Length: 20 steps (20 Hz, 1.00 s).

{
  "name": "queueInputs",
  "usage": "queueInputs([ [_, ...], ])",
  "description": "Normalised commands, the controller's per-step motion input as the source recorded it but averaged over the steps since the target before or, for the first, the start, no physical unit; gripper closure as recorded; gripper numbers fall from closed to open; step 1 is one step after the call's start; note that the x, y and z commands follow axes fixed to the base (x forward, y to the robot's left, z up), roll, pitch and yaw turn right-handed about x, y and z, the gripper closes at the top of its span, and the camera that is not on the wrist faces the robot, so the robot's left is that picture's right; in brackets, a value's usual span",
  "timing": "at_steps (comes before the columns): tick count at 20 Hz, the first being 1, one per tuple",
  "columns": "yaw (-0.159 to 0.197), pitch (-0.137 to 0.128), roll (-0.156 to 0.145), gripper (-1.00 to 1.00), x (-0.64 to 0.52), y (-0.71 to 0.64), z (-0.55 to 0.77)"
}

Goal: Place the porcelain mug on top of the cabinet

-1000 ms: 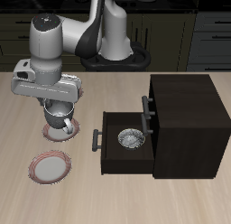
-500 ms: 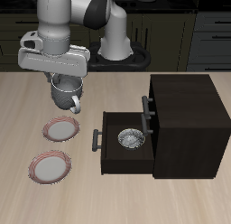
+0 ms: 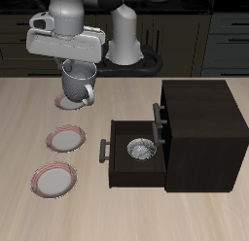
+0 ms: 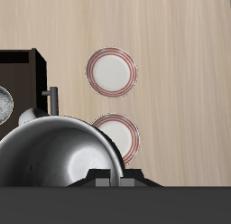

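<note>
Porcelain mug: the grey-white glossy porcelain mug (image 3: 78, 86) with one loop handle hangs in the air above the light wooden table (image 3: 39, 128), clear of the surface, well apart from the cabinet.
Gripper: the grey-white two-finger gripper (image 3: 70, 65) comes down from above and is clamped on the mug's rim; its fingertips are hidden by the mug.
Cabinet: the near-black wooden box cabinet (image 3: 204, 114) has a bare flat top; its drawer (image 3: 131, 172) is pulled open, with a small patterned bowl (image 3: 140, 148) inside.
Plates: three small white plates with red rims (image 3: 66, 138) (image 3: 54, 180) lie on the table beside the drawer.
Wrist view: the mug (image 4: 59, 155) fills much of it and covers part of one plate (image 4: 122, 137); the cabinet is cut off at the edge.
Writing: none legible.
</note>
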Motion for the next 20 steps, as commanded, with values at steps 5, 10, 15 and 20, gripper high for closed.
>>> queueInputs([
  [5, 0.012, -0.035, 0.009, 1.0, -0.09, 0.28, 0.3],
  [10, 0.022, -0.016, 0.04, 1.0, -0.05, 0.5, 0.17],
  [15, -0.002, -0.031, 0.039, 1.0, -0.08, 0.63, 0.22],
  [20, 0.032, -0.048, 0.029, 1.0, -0.13, 0.55, 0.23],
])
